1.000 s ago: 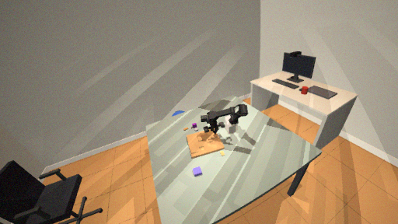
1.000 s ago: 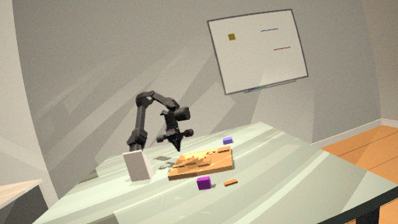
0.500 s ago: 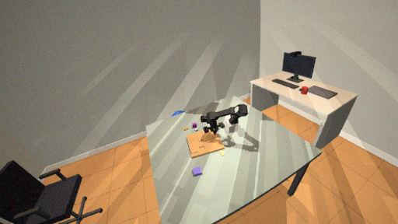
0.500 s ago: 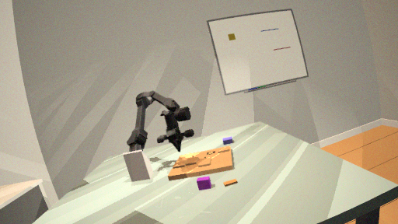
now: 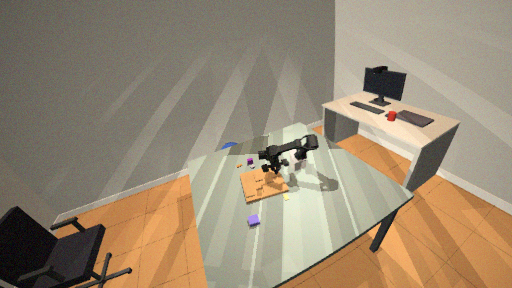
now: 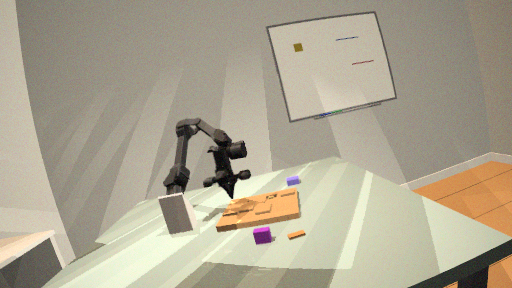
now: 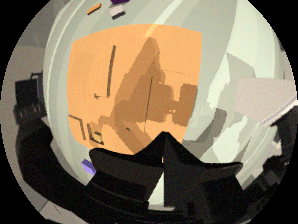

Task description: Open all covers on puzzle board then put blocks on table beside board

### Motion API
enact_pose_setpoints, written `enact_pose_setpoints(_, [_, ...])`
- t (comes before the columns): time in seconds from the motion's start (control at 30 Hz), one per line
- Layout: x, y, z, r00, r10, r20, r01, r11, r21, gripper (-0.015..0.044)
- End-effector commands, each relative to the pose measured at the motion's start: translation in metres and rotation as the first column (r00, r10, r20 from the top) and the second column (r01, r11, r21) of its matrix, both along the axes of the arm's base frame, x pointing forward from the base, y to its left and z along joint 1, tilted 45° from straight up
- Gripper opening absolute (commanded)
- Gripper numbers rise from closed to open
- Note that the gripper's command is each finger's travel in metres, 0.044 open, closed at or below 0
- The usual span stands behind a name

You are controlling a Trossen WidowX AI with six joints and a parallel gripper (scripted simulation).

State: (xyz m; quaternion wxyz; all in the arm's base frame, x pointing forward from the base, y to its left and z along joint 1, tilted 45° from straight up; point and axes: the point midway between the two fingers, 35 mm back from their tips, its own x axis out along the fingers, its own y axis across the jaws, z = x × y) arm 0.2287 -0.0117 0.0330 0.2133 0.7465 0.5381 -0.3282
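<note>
The orange puzzle board (image 5: 272, 189) (image 6: 285, 215) (image 7: 85, 65) lies on the table, its covers much the same colour. A raised cover (image 6: 263, 207) shows in the exterior view. A dark-edged opening (image 6: 271, 196) (image 7: 96, 135) is near one corner; its contents are unclear. A purple block (image 5: 250, 161) (image 6: 262, 235) (image 7: 120, 1) and a lavender block (image 5: 253, 220) (image 6: 293, 180) (image 7: 88, 166) rest on the table, clear of the board. My gripper (image 5: 276, 172) (image 6: 231, 196) (image 7: 164, 134) is shut and empty, pointing down above the board's robot-side edge. Exact cover positions are hard to tell under the arm's shadow.
A thin orange piece (image 5: 239, 165) (image 6: 296, 234) (image 7: 94, 8) and a small pale piece (image 5: 252, 166) (image 7: 117, 11) lie near the purple block. A small yellow piece (image 5: 286, 197) lies beside the board. The white box (image 5: 298, 161) (image 6: 176, 215) (image 7: 257, 95) stands at the arm's base.
</note>
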Motion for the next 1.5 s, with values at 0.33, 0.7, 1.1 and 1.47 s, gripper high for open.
enact_pose_setpoints(0.33, [0.001,0.011,-0.011,1.000,-0.003,-0.009,0.003,1.000,0.008,0.0000])
enact_pose_setpoints(0.7, [0.003,0.019,-0.019,1.000,-0.003,-0.008,0.003,1.000,0.009,0.0000])
enact_pose_setpoints(1.1, [0.004,0.027,-0.027,1.000,-0.002,-0.008,0.003,1.000,0.012,0.0000])
enact_pose_setpoints(1.47, [0.004,0.027,-0.032,1.000,-0.003,-0.008,0.003,1.000,0.011,0.0000])
